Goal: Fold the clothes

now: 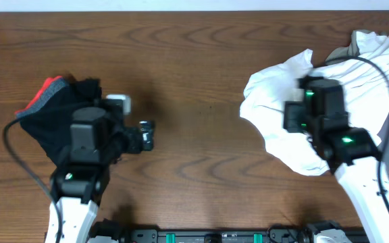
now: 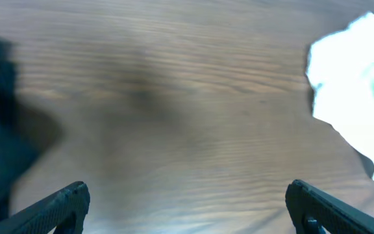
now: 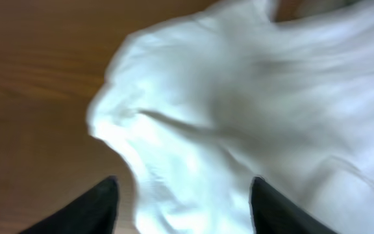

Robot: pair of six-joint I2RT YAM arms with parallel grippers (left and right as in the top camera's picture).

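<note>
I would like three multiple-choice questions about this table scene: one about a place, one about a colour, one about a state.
1. Where on the table does the white T-shirt lie, seen from overhead?
A. at the right side
B. at the left side
C. in the middle

2. What colour is the edge at the upper left corner of the dark garment?
A. green
B. red
C. yellow

3. How is the left gripper?
A. shut on cloth
B. open, holding nothing
C. shut and empty

Answers:
1 A: it lies crumpled at the right.
2 B: a red strip shows there.
3 B: its jaws stand wide apart over bare wood.
</note>
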